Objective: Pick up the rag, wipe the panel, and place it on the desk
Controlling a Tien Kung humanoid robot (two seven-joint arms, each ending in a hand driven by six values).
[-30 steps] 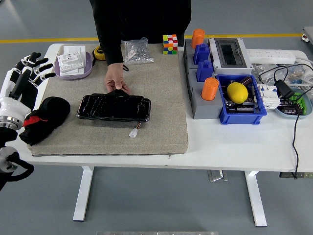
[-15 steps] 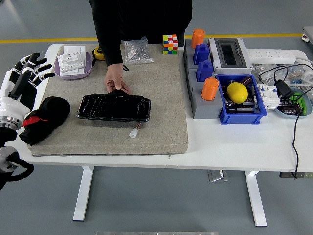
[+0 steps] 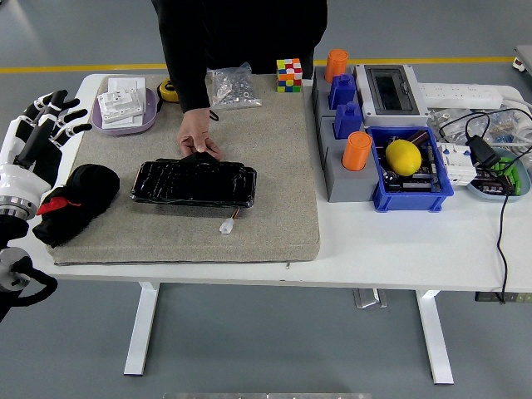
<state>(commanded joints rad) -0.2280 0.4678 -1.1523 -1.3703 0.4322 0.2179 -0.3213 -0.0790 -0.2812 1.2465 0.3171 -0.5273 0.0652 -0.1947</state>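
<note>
A black rag with a red patch (image 3: 75, 202) lies bunched at the left end of the grey felt mat (image 3: 274, 166). The glossy black panel (image 3: 193, 183) lies flat in the mat's middle. A person's hand (image 3: 198, 137) rests on the panel's far edge and holds it. My left hand (image 3: 50, 116) hovers just left of and above the rag, fingers spread, holding nothing. The right arm does not show.
A purple tray with white boxes (image 3: 125, 108), a bag of screws (image 3: 231, 86) and a colour cube (image 3: 288, 74) sit along the back. Grey blocks with orange cylinders (image 3: 356, 150), a blue bin with a lemon (image 3: 405, 158) and cables (image 3: 490, 141) crowd the right.
</note>
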